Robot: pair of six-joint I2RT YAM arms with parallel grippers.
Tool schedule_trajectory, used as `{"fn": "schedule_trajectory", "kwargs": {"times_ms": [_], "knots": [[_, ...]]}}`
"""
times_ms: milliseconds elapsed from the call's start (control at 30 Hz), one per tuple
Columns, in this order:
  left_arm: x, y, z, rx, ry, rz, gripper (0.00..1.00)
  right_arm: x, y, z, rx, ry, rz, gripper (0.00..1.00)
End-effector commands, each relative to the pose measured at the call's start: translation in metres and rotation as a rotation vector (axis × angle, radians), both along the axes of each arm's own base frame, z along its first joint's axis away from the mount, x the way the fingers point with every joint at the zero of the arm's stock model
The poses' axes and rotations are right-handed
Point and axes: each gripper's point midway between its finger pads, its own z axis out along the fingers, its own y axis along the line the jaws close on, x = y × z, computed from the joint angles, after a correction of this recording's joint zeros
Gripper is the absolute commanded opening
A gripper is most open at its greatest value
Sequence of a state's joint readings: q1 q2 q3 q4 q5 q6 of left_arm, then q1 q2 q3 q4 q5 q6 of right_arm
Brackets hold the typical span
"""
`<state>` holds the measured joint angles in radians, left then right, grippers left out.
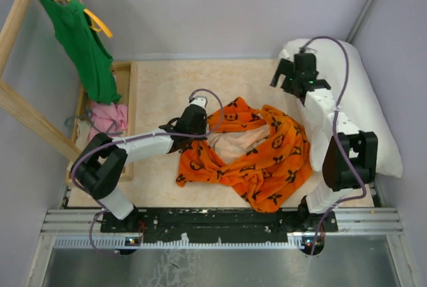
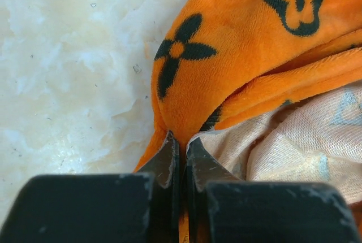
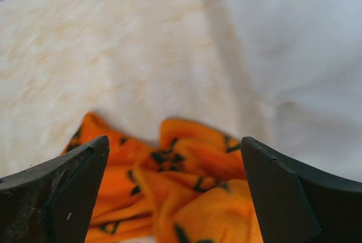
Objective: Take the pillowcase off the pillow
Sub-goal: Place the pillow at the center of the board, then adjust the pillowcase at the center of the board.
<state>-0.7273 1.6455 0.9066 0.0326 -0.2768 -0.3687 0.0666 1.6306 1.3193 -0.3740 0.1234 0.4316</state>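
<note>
The pillowcase point(image 1: 250, 157) is lying in a crumpled orange heap in the middle of the table point(image 1: 160, 80), its mouth gaping upward and showing the pale lining point(image 1: 230, 143) with nothing white inside. The pillow point(image 1: 370, 120) is lying bare along the right side, leaning against the wall and running partly behind the right arm. The heap's right edge is reaching up to that arm, so whether cloth and cushion are touching there cannot be told. Judging from this, the stripping itself is looking done; what is remaining is at most pulling the case clear and letting it go.

The left gripper point(image 2: 180, 141) is pinching a fold at the case's left rim, its fingers pressed together on orange plush beside the lining. The right gripper point(image 3: 174, 141) is hanging spread wide and holding nothing, above the table's far right by the pillow.

The table is showing a pale, mottled cream surface. Grey walls are closing it in on three sides. At the far left, a green tank top point(image 1: 83, 47) is hanging from a wooden frame point(image 1: 20, 20), and a pink cloth point(image 1: 107, 117) is sitting below it.
</note>
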Motion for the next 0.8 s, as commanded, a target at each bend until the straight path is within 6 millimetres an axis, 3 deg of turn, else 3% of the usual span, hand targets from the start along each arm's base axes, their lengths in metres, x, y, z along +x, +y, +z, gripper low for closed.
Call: {"fn": "schedule_trajectory", "kwargs": {"times_ms": [0, 133, 167, 267, 333, 467, 533, 633, 767], "knots": [[0.011, 0.004, 0.024, 0.023, -0.054, 0.017, 0.00, -0.007, 0.092, 0.031, -0.080, -0.095, 0.310, 0.99], [0.008, 0.008, 0.029, 0.027, -0.048, 0.019, 0.04, -0.024, 0.119, -0.006, -0.079, -0.027, 0.369, 0.99], [0.006, 0.009, 0.032, 0.026, -0.045, 0.017, 0.16, -0.027, 0.120, -0.012, -0.076, -0.016, 0.374, 0.99], [-0.003, 0.015, 0.048, 0.015, -0.038, 0.025, 0.71, -0.030, 0.118, -0.020, -0.088, -0.011, 0.379, 0.99], [-0.009, 0.021, 0.068, -0.013, -0.056, 0.039, 0.87, -0.028, 0.119, -0.021, -0.093, -0.012, 0.391, 0.99], [-0.035, 0.036, 0.102, -0.097, -0.036, 0.078, 0.91, -0.024, 0.122, -0.024, -0.103, -0.008, 0.423, 0.99], [-0.064, 0.033, 0.104, -0.197, 0.044, 0.052, 0.91, -0.021, 0.123, -0.038, -0.117, 0.025, 0.439, 0.99], [-0.114, 0.014, 0.095, -0.406, 0.171, -0.028, 0.88, -0.019, 0.118, -0.052, -0.121, 0.068, 0.438, 0.99], [-0.170, -0.001, 0.062, -0.520, 0.343, -0.053, 0.87, -0.014, 0.100, -0.065, -0.079, 0.096, 0.380, 0.99]]}}
